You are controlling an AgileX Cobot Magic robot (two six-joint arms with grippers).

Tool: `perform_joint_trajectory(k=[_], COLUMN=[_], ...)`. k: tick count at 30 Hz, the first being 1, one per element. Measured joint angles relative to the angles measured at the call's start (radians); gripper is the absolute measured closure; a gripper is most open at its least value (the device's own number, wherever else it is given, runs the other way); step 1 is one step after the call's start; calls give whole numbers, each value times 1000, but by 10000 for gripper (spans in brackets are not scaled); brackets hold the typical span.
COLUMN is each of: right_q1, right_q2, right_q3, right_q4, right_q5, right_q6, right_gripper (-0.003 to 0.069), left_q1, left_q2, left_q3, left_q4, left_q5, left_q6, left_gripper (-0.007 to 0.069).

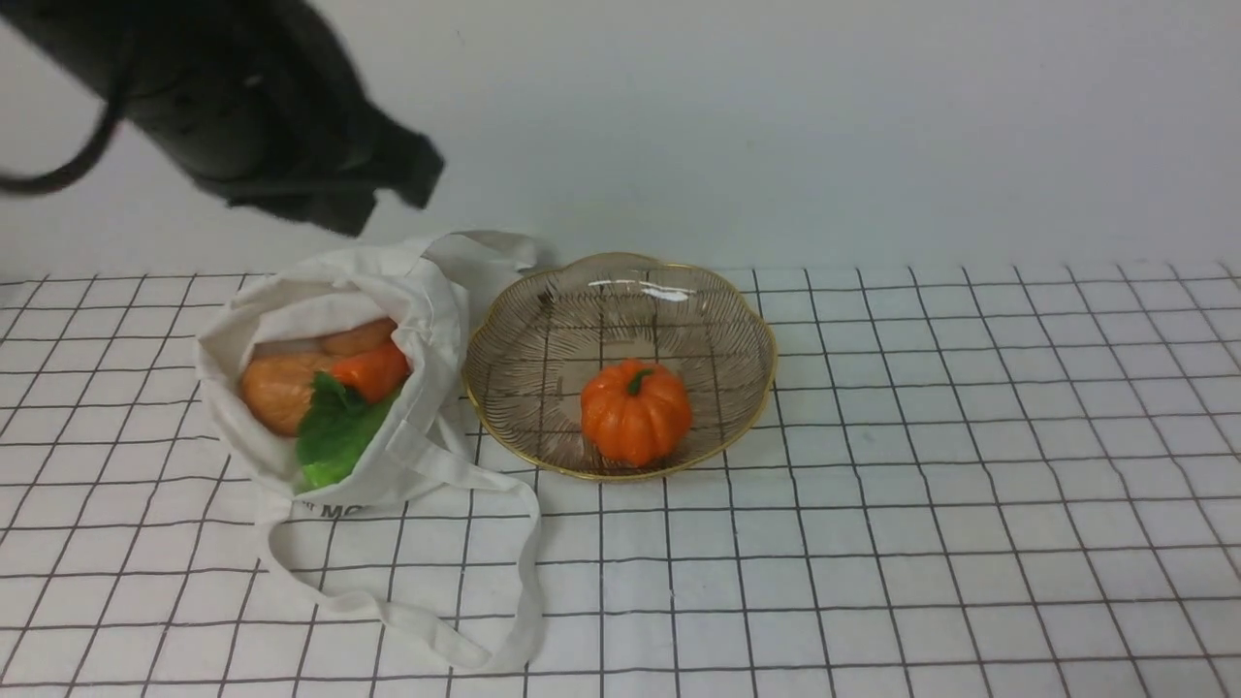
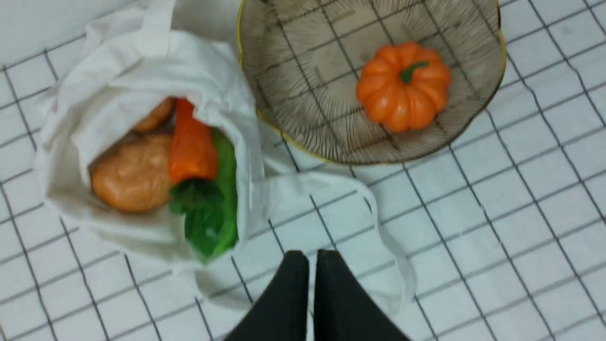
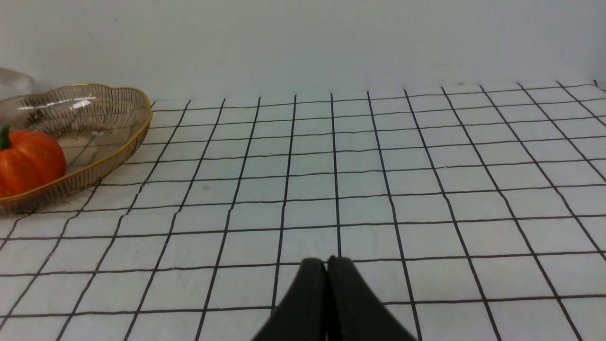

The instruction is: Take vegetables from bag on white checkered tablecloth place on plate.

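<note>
The white cloth bag [image 1: 436, 330] lies on its side on the left part of the surface, its mouth open toward the camera in the front view. Four toy vegetables show inside it. A large pale orange rounded piece [image 1: 276, 388] sits against the bag's left wall, with a second pale orange piece [image 1: 359, 336] behind it. A brighter orange piece [image 1: 373, 370] lies beside them, and a green leafy piece [image 1: 334, 436] reaches to the bag's lower lip. Dark printed letters [image 1: 334, 511] show along the bag's bottom edge. One strap handle [image 1: 524, 582] loops out flat over the checkered tablecloth [image 1: 970, 485] in front.

Just to the right of the bag stands the brownish glass plate [image 1: 543, 330] with its scalloped gold rim. Whether it touches the cloth of the bag I cannot tell. It holds one thing: the ribbed orange pumpkin [image 1: 635, 412], upright with its green stem on top, toward the near right of the dish.

The left arm [image 1: 242, 107] is a dark blur high above the bag. In the left wrist view, the left end effector [image 2: 312, 255] hangs over the strap loop. Its two fingers are drawn together with only a thin slit between them, gripping nothing. The right end effector [image 3: 325, 263] is low over bare tablecloth, well apart from the plate. Its fingers are pressed closed and empty.
</note>
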Motion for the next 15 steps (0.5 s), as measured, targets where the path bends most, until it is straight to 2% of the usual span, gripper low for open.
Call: perform_joint_trajectory(k=[3,5,6,7,9,11,15], right_q1=[0,0,0,0,0,0,0], right_q2=[0,0,0,0,0,0,0], right_q3=[0,0,0,0,0,0,0], right_q4=[0,0,0,0,0,0,0], right_q5=[0,0,0,0,0,0,0], right_q6=[0,0,0,0,0,0,0], right_gripper=[674,674,674,674,674,674,674], left_q1=[0,0,0,0,0,0,0], left_q2=[-186,-308,-331,-405,-498,-559,-661], left_q3=[227,436,456,606,775,915,1111], left_q4=[-39,-91,-96,-144,-210,-265,-325], left_q5=[-43,-188,-224,-357,-551,-674,-794], left_q6=[0,0,0,0,0,0,-1], left_gripper=[632,632,632,632,632,632,632])
